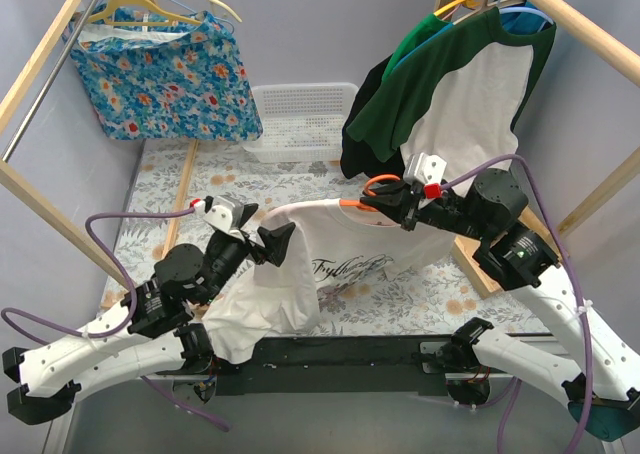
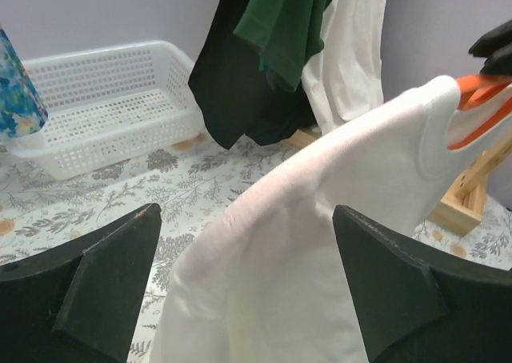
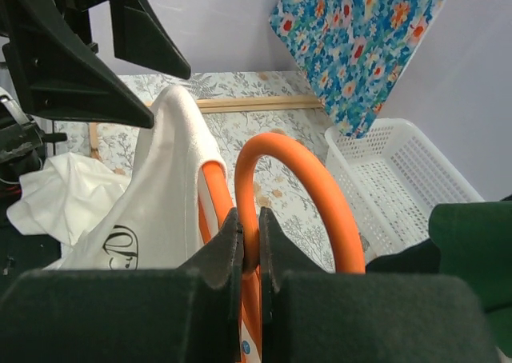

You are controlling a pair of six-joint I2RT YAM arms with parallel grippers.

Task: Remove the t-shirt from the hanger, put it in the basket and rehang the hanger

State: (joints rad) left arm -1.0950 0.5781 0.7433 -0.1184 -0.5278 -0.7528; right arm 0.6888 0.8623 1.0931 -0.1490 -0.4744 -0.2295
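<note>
A white t-shirt [image 1: 335, 254] with black script hangs on an orange hanger [image 1: 378, 184] above the table. My right gripper [image 1: 392, 204] is shut on the hanger's hook [image 3: 320, 195], its fingertips [image 3: 250, 239] pinching the orange rod. My left gripper [image 1: 272, 244] stands open at the shirt's left shoulder. In the left wrist view the shoulder fabric [image 2: 296, 235] lies between the two wide-apart fingers [image 2: 104, 283] without being clamped. The hanger's arm [image 2: 480, 111] pokes out of the neck opening. The shirt's lower part droops onto the black base bar.
A white perforated basket [image 1: 300, 114] sits at the back of the table. A floral garment [image 1: 165, 69] hangs at the back left, and a green-and-white shirt [image 1: 450, 94] with dark clothes hangs at the back right. Wooden rails [image 1: 40, 209] frame both sides.
</note>
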